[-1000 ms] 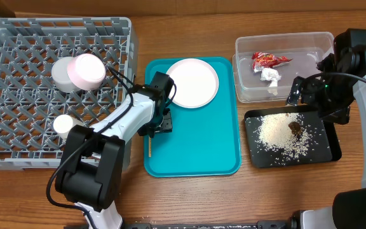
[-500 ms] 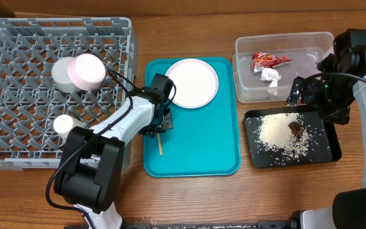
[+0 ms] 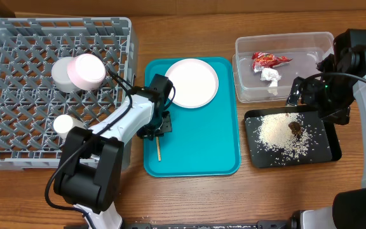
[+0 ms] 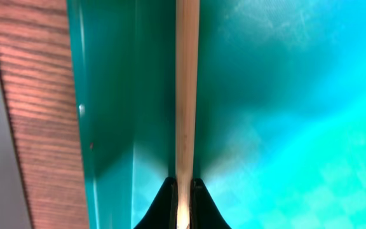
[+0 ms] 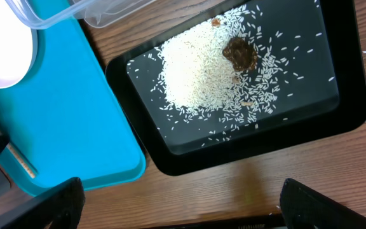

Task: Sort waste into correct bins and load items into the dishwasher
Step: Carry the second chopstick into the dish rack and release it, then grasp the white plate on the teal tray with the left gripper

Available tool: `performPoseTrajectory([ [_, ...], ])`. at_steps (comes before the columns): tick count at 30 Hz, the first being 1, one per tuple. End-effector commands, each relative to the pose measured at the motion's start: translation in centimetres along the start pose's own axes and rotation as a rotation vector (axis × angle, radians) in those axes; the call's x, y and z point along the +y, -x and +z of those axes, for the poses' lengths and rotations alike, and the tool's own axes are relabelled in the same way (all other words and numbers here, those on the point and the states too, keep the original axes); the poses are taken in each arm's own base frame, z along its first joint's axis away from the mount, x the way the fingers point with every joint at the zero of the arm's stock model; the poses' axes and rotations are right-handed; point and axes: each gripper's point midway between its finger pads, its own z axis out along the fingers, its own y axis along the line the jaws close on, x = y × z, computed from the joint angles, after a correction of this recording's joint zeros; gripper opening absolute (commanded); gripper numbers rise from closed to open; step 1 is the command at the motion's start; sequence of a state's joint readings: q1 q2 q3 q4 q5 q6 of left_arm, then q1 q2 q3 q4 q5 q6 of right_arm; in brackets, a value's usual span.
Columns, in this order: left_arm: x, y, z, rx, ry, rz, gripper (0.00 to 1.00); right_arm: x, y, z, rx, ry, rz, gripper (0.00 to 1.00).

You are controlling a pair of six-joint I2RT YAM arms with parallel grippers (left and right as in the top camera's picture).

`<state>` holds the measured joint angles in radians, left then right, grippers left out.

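Left of the teal tray, the grey rack carries the pink bowl and white cup. At the tray's left edge the left gripper is clamped on a chopstick lying a little way in from the raised rim, with bare teal floor open beside it and the white plate at the far end. Right of the tray, the right gripper hangs spread wide by the black tray of rice, with the clear tub just past it.

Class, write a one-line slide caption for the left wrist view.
Left gripper pinches a chopstick over the teal tray.
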<state>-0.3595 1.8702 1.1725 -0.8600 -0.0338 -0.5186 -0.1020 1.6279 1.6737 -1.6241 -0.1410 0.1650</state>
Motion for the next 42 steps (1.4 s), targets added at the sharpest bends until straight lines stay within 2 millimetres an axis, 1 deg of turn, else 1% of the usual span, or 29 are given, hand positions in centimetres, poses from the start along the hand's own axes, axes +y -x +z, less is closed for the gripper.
performPoseTrajectory([
  [1,-1.5,2.6,-5.2,-0.118,-0.076,0.063,0.04,0.2,0.4,-1.0,-0.042,0.005,0.003,1.00],
  [3,-1.3,3.3,-7.6,-0.160,-0.073,0.069,0.04,0.2,0.4,-1.0,-0.042,0.005,0.003,1.00],
  [5,-0.5,3.7,-9.7,-0.191,-0.062,0.054,0.04,0.2,0.4,-1.0,-0.042,0.005,0.003,1.00],
  [9,2.0,5.1,-13.8,-0.258,-0.039,0.044,0.04,0.2,0.4,-1.0,-0.042,0.005,0.002,1.00],
  [10,2.6,5.4,-14.5,-0.274,-0.033,0.047,0.04,0.2,0.4,-1.0,-0.042,0.005,0.002,1.00],
  [11,3.8,6.2,-15.7,-0.303,-0.024,0.058,0.04,0.2,0.4,-1.0,-0.042,0.005,0.002,1.00],
  [13,5.1,7.1,-16.4,-0.326,-0.014,0.080,0.04,0.2,0.4,-1.0,-0.042,0.005,0.002,1.00],
  [15,6.6,7.8,-16.4,-0.336,0.002,0.096,0.04,0.2,0.4,-1.0,-0.042,0.005,0.002,1.00],
  [19,9.8,8.9,-15.7,-0.324,0.026,0.045,0.04,0.2,0.4,-1.0,-0.042,0.005,0.003,1.00],
  [21,10.8,9.3,-15.1,-0.313,0.028,0.014,0.04,0.2,0.4,-1.0,-0.042,0.005,0.003,1.00],
  [22,11.0,9.6,-14.5,-0.302,0.017,0.013,0.04,0.2,0.4,-1.0,-0.042,0.005,0.003,1.00],
  [25,10.4,10.0,-13.0,-0.267,-0.018,0.059,0.06,0.2,0.4,-1.0,-0.042,0.005,0.003,1.00],
  [28,10.4,10.0,-12.3,-0.248,-0.013,0.059,0.15,0.2,0.4,-1.0,-0.042,0.005,0.003,1.00],
  [30,10.4,10.0,-12.3,-0.249,-0.012,0.060,0.29,0.2,0.4,-1.0,-0.042,0.005,0.003,1.00],
  [31,10.4,10.1,-12.6,-0.256,-0.013,0.059,0.40,0.2,0.4,-1.0,-0.042,0.005,0.002,1.00],
  [32,10.4,10.2,-12.8,-0.260,-0.014,0.058,0.44,0.2,0.4,-1.0,-0.042,0.005,0.003,1.00],
  [35,10.2,10.6,-14.1,-0.279,-0.028,0.018,0.47,0.2,0.4,-1.0,-0.042,0.005,0.002,1.00],
  [36,9.8,10.7,-14.7,-0.288,-0.048,0.020,0.48,0.2,0.4,-1.0,-0.042,0.005,0.002,1.00],
  [38,7.9,10.9,-15.9,-0.312,-0.125,0.047,0.50,0.2,0.4,-1.0,-0.042,0.005,0.003,1.00],
  [40,5.6,11.2,-17.0,-0.339,-0.197,0.102,0.52,0.2,0.4,-1.0,-0.043,0.005,0.002,1.00],
  [41,3.6,11.2,-17.4,-0.362,-0.234,0.164,0.54,0.2,0.4,-1.0,-0.043,0.005,0.002,1.00],
  [42,2.2,11.2,-17.6,-0.375,-0.250,0.213,0.55,0.2,0.4,-1.0,-0.045,0.006,0.002,1.00],
])
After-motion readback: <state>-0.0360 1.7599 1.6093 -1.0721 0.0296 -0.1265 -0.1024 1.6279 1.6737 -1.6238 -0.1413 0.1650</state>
